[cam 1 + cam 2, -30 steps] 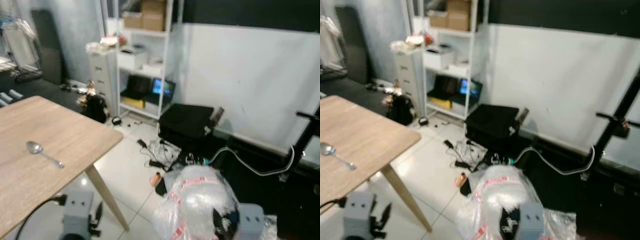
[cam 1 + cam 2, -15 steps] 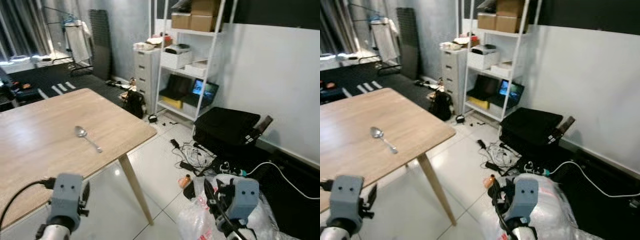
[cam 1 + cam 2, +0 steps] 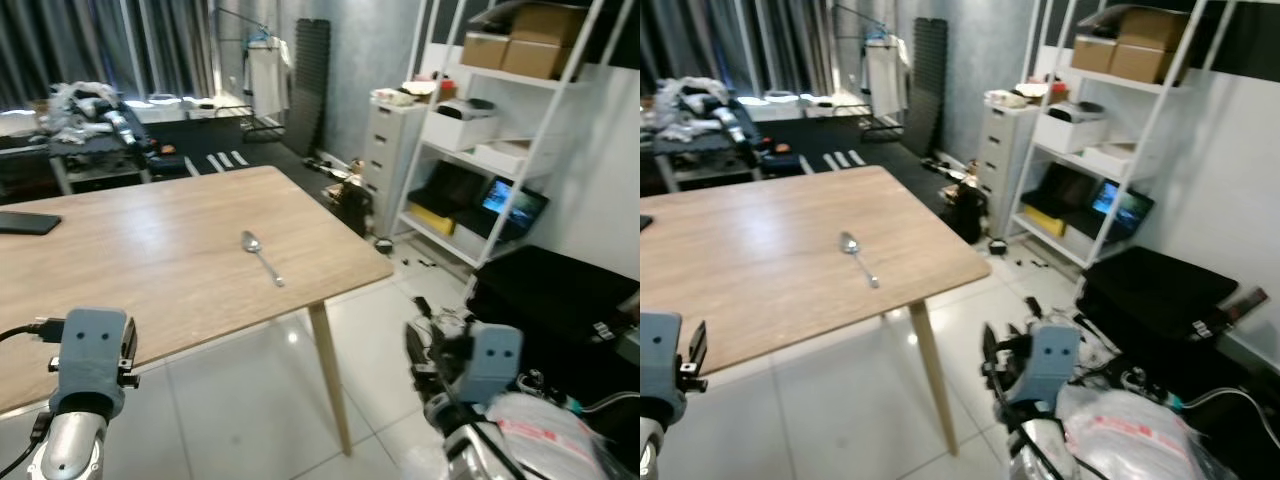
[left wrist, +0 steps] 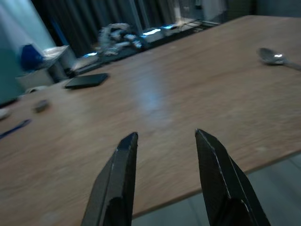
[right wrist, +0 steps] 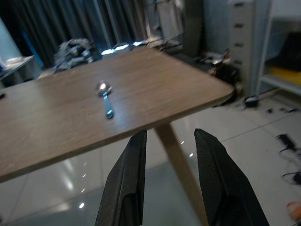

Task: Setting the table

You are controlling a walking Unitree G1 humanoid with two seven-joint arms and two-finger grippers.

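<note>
On the light wooden table a single metal spoon is lying flat, bowl pointing away from the robot and handle toward it, sitting fairly near the table's corner edge and well apart from everything else. Way over at the table's far left edge a flat black phone-looking thing is resting. The left gripper is hanging just off the near edge of the table, jaws apart with nothing between them, and from its wrist cam the spoon is peeking in at the far side of the tabletop. The right gripper is hovering out over the glossy white tile floor beside the table's corner, jaws apart and empty too, looking across at the spoon and the angled wooden table leg. Off to the right a white metal shelf is holding cardboard boxes up top, and a laptop with a lit screen lower down, with a white drawer cabinet right beside it. A black case is sitting on the floor below the shelf, a clear plastic bag with red markings is bunching up near the right arm, and dark curtains are hanging at the back.
</note>
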